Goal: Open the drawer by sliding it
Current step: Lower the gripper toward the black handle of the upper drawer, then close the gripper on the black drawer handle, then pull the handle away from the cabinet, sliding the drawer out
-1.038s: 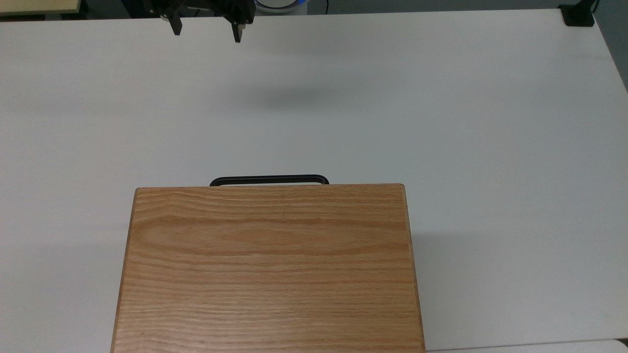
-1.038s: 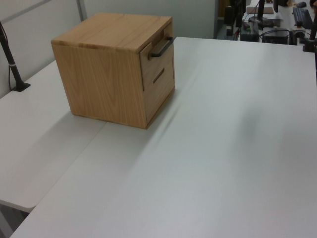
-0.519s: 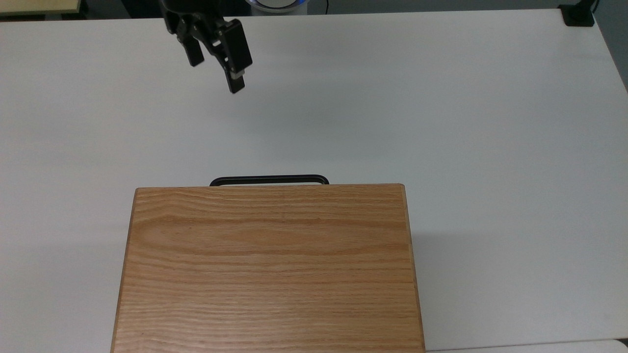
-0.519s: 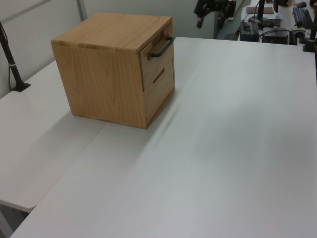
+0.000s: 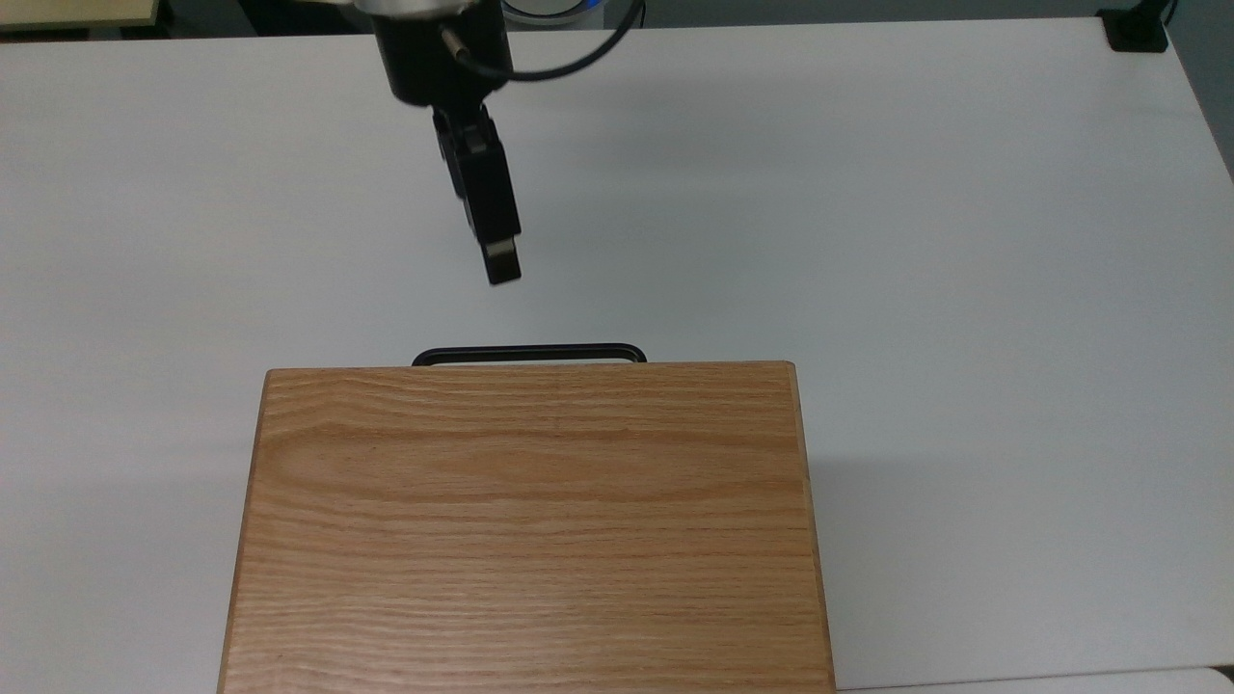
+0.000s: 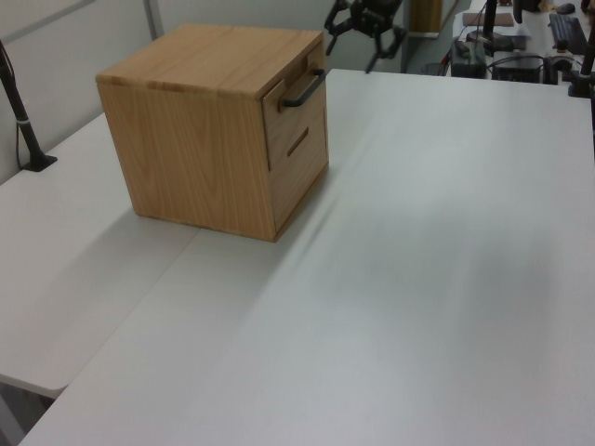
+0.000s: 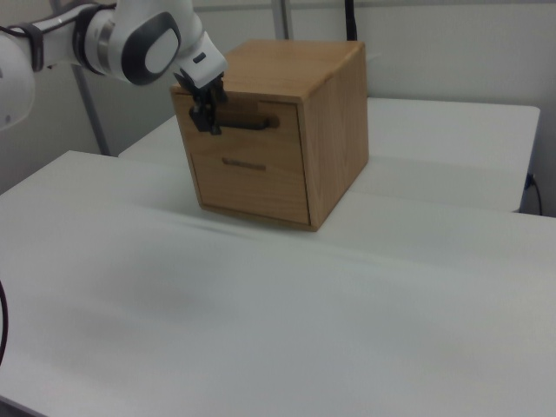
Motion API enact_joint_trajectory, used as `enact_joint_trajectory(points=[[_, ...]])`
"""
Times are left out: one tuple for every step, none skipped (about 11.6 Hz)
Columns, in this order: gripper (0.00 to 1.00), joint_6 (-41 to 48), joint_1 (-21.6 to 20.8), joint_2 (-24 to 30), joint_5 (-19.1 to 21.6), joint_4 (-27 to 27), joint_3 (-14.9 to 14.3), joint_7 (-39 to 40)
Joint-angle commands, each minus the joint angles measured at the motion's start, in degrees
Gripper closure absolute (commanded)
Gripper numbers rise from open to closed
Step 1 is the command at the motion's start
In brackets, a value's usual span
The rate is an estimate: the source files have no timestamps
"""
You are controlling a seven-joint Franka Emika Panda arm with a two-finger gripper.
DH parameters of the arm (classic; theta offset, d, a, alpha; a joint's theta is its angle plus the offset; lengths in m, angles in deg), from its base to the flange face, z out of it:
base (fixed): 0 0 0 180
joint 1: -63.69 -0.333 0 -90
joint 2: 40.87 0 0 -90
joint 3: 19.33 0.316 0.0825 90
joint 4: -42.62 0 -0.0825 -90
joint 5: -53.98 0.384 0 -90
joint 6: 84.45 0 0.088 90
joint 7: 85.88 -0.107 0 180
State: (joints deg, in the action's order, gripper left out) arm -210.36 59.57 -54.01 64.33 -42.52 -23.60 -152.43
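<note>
The step in hand looks like the approach: the arm is lined up on the cabinet [image 5: 525, 525] but nothing is gripped, and the drawer [image 6: 299, 100] sits all but flush in the cabinet front, so the sliding has not begun.

The drawer is the upper of two fronts on the cabinet, which stands on the white table [image 5: 868, 241]. Its black bar handle [image 5: 529, 354] runs level across the drawer front, standing a little proud of the wood; in the top view it peeks out just past the cabinet's top edge.

The gripper [image 6: 363, 43] hangs in the air in front of the cabinet, apart from the handle and touching nothing. In the left view its jaws are spread wide and hold nothing, one tip above the other. In the top view it shows edge-on, with its tip short of the handle and pointing at the part of the bar toward the top view's left. In the right view it overlaps the end of the handle toward the right view's left.

The next move, as I judge it, calls for travelling the remaining gap toward the cabinet so the bar passes between the spread jaws, one above it and one below, then clenching on it and pulling straight away from the cabinet front. A crooked pull could bind the drawer or drag the whole cabinet across the table
</note>
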Motion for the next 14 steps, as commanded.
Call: enact_joint_trajectory(points=[[0.29, -9.67, -2.91, -2.85, 0.82, -0.21, -2.06, -2.44], [0.30, -10.31, -3.79, -3.90, 0.38, -0.03, -2.84, -2.26], [0.32, -10.40, -4.84, -4.78, 0.20, -0.03, -3.11, -2.09], [0.38, -10.49, -5.20, -5.49, -0.32, -0.03, -3.11, -2.08], [0.41, -11.10, -5.20, -5.76, -0.41, -0.12, -3.11, -2.08], [0.43, -12.24, -5.46, -6.89, -0.42, -0.12, -3.02, -2.26], [0.44, -13.90, -5.55, -7.86, -0.42, -0.12, -3.11, -2.43], [0.52, -15.74, -5.47, -8.48, -0.42, -0.20, -3.02, -2.35], [0.64, -16.72, -5.38, -8.57, -0.42, -0.21, -3.02, -2.26], [0.75, -16.73, -5.38, -8.40, -0.42, -0.21, -3.11, -2.09], [0.80, -16.64, -5.46, -7.87, -0.24, -0.55, -3.55, -2.00], [0.84, -16.64, -5.55, -7.17, -0.15, -1.77, -3.72, -2.00], [0.86, -16.64, -5.55, -6.03, -0.15, -3.01, -3.73, -1.91], [0.89, -16.64, -5.64, -4.54, -0.24, -4.93, -3.64, -1.56]])
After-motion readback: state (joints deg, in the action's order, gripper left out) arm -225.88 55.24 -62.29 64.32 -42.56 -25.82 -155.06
